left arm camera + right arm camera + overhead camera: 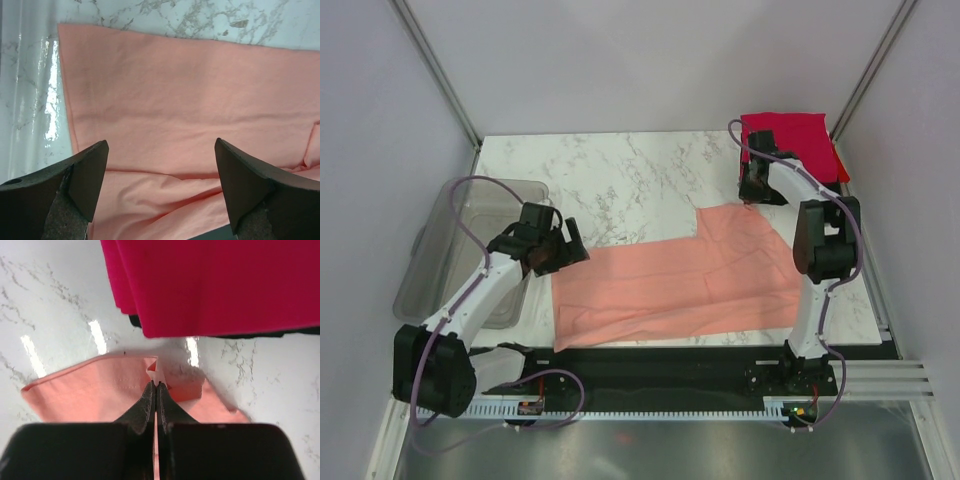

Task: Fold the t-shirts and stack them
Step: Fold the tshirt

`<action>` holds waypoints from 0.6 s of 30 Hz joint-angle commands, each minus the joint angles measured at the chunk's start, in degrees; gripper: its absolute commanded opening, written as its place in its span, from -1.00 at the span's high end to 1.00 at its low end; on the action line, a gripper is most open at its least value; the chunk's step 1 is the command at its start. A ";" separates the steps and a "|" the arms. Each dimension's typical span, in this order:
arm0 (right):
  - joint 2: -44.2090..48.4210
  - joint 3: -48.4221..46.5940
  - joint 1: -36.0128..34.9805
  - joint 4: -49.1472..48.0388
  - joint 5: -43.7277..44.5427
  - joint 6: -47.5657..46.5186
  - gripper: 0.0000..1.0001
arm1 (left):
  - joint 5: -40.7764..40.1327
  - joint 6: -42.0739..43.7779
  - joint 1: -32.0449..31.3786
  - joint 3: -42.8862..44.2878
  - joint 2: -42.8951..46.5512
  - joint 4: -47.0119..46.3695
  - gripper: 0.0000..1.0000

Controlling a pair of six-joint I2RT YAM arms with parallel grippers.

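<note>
The salmon-pink t-shirt lies spread on the marble table, partly folded; it also shows in the left wrist view and the right wrist view. My right gripper is shut on the shirt's far right edge, pinching a fold of cloth; in the top view it sits at the shirt's upper right corner. A folded bright red t-shirt lies on a black one at the back right. My left gripper is open and empty above the shirt's left part, near its left edge.
A grey see-through plastic tub stands at the left of the table, beside my left arm. The table's front edge runs just below the shirt. Grey walls close in the back and sides.
</note>
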State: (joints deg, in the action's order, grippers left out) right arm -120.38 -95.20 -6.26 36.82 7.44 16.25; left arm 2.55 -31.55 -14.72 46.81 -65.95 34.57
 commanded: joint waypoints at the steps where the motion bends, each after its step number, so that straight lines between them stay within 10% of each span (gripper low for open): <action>1: 8.57 1.94 -0.15 -2.01 -0.40 0.45 1.00 | -4.21 -1.23 -0.83 1.09 -4.08 -1.26 -0.86; 18: 40.82 32.08 3.79 -4.47 2.24 6.06 1.00 | -18.80 -3.08 -4.00 15.06 -26.94 1.38 -0.72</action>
State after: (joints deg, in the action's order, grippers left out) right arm -82.74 -66.17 -5.43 34.02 7.86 19.44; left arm -11.79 -33.47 -18.87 57.87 -91.07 36.27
